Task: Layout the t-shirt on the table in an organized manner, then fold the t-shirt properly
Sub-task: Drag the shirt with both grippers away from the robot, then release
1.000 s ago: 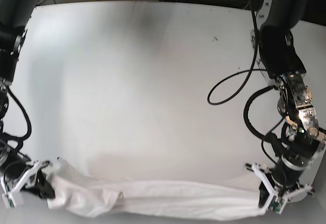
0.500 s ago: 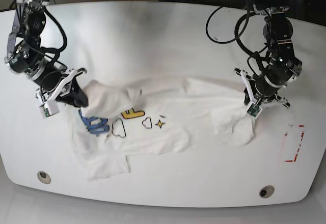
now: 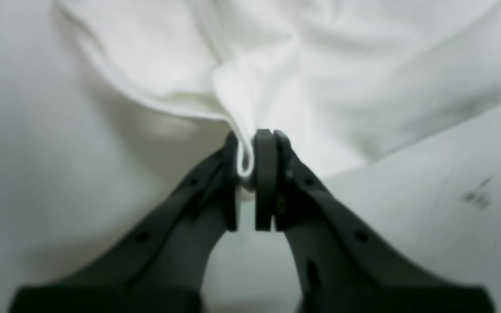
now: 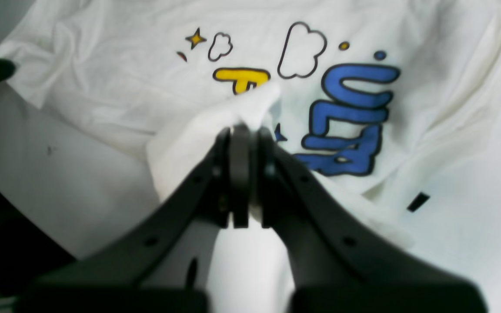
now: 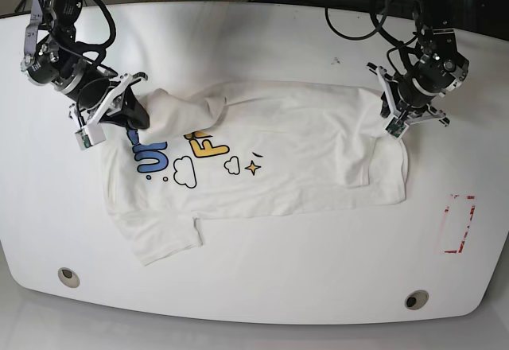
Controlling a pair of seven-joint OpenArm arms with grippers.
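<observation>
- A white t-shirt [image 5: 262, 163] is lying print side up across the middle of a glossy white table [image 5: 254, 286], with blue and yellow letters showing.
- The left end effector [image 5: 395, 123] is clenching a fold of plain cloth at the shirt's edge, on the base view's right.
- The right end effector [image 5: 137, 110] is pinching a bunched fold near the blue letters.
- A red tape outline [image 5: 459, 223] is sitting on the table, apart from the shirt.

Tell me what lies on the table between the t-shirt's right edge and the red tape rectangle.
Nothing: in the base view the stretch of table between the t-shirt and the red tape rectangle is bare white surface.
</observation>
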